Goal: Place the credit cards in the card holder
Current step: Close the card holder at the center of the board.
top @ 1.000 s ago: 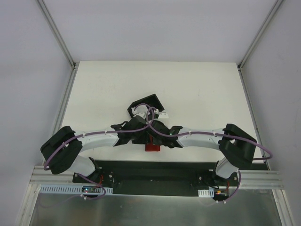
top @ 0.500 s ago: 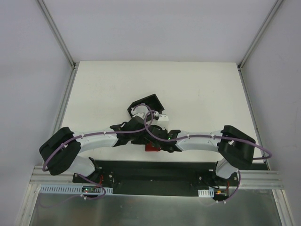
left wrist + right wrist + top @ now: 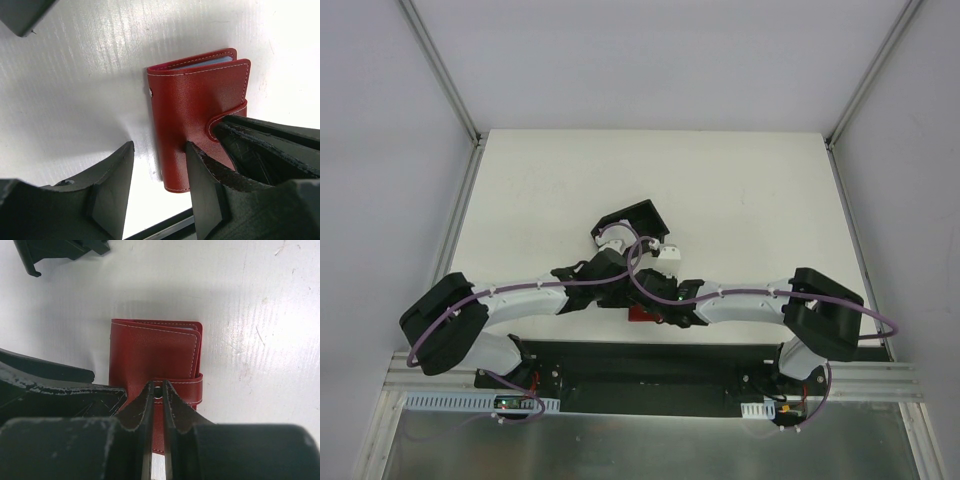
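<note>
The card holder point(image 3: 200, 100) is a red wallet lying folded shut on the white table, a pale blue-grey edge showing at its top. It also shows in the right wrist view point(image 3: 155, 355) and, mostly covered, in the top view point(image 3: 638, 314). My left gripper point(image 3: 157, 195) is open and straddles the wallet's left edge, its right finger point(image 3: 205, 190) on the leather. My right gripper point(image 3: 159, 390) is nearly closed, its tips pressed on the snap tab point(image 3: 185, 387). No loose credit card shows clearly. A small white piece point(image 3: 666, 251) lies by the black box.
The black open-sided box point(image 3: 630, 222) stands just behind the wallet, and also shows in the left wrist view point(image 3: 20, 15) and the right wrist view point(image 3: 60, 250). The table's near edge and the black base plate point(image 3: 640, 360) lie just in front. Both arms cross closely above the wallet.
My right gripper has moved down slightly on the wallet, which is now mostly covered in the top view. My left arm has shifted slightly left.
</note>
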Controlling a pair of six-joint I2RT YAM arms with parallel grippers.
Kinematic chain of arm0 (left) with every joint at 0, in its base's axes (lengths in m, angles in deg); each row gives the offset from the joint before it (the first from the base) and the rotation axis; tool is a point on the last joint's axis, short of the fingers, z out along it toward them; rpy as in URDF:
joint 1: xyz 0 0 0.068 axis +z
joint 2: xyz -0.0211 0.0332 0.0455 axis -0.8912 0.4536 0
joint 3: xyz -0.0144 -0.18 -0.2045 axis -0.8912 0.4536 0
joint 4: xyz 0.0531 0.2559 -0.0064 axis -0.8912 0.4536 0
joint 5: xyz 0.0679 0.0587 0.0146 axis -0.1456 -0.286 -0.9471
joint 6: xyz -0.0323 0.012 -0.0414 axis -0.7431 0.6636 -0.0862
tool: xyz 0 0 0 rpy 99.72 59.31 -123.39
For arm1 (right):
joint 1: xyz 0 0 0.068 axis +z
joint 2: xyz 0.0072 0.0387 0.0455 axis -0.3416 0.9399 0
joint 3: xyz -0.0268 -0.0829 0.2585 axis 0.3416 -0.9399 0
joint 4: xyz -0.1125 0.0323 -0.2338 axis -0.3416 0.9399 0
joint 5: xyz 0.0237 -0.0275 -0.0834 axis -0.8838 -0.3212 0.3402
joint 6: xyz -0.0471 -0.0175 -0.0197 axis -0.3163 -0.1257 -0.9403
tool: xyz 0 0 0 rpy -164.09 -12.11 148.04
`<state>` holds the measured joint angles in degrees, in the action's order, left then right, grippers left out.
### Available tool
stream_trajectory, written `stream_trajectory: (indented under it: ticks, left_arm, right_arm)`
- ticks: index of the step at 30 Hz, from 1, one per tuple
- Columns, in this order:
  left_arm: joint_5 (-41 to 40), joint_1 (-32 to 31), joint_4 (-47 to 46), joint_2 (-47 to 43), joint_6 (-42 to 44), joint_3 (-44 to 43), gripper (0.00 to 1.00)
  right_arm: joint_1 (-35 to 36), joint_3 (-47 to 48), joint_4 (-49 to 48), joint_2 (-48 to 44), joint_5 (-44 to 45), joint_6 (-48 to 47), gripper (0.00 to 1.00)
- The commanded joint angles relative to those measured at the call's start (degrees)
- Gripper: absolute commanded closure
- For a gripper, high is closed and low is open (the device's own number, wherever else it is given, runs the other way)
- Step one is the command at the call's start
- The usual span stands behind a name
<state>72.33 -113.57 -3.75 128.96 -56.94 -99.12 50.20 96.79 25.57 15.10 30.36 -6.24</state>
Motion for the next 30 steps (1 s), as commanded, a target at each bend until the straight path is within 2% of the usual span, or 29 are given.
stream_trajectory:
  ticks: [1,7,17,22,25,30]
  left_arm:
    - [-1.52,0.1,1.22,-0.67,-1.19,1.39,0.55]
    - [-1.43,0.1,1.13,-2.25,-1.28,2.19,0.55]
    - [-1.25,0.36,1.13,-2.52,-0.67,1.57,0.54]
    - [-0.73,0.27,1.13,-2.25,-0.49,1.04,0.54]
    - [-0.55,0.36,1.13,-2.43,0.13,0.69,0.54]
    - [-0.37,0.45,1.13,-2.7,0.21,0.69,0.53]
  right_arm:
    - [1.55,-4.89,10.3,7.93,-10.98,2.48,0.9]
    - [2.86,-2.87,12.85,10.3,-11.69,3.89,0.93]
    - [1.46,-5.85,12.85,7.06,-10.28,6.0,0.86]
    - [-0.03,-6.92,5.49,3.55,-12.13,-0.13,0.8]
    - [-0.56,-4.46,4.59,0.73,-11.78,-3.31,0.76]
    - [-2.84,-3.66,4.5,-4.71,-10.29,-4.98,0.75]
